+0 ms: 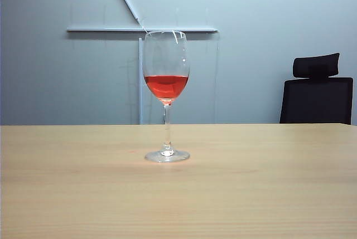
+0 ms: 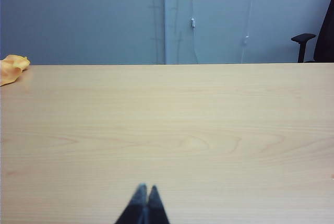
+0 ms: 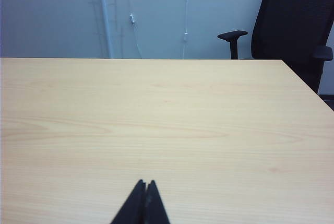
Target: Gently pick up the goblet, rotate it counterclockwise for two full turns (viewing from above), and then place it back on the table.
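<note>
Goblet (image 1: 166, 97) shows only in exterior view; left gripper (image 2: 144, 188), right gripper (image 3: 145, 183) closed.

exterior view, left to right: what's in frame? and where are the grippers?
Goblet with red liquid, upright on the table → black office chair behind the far edge. Neither gripper appears in this view; left gripper and right gripper show only in their wrist views, both shut above bare tabletop.
</note>
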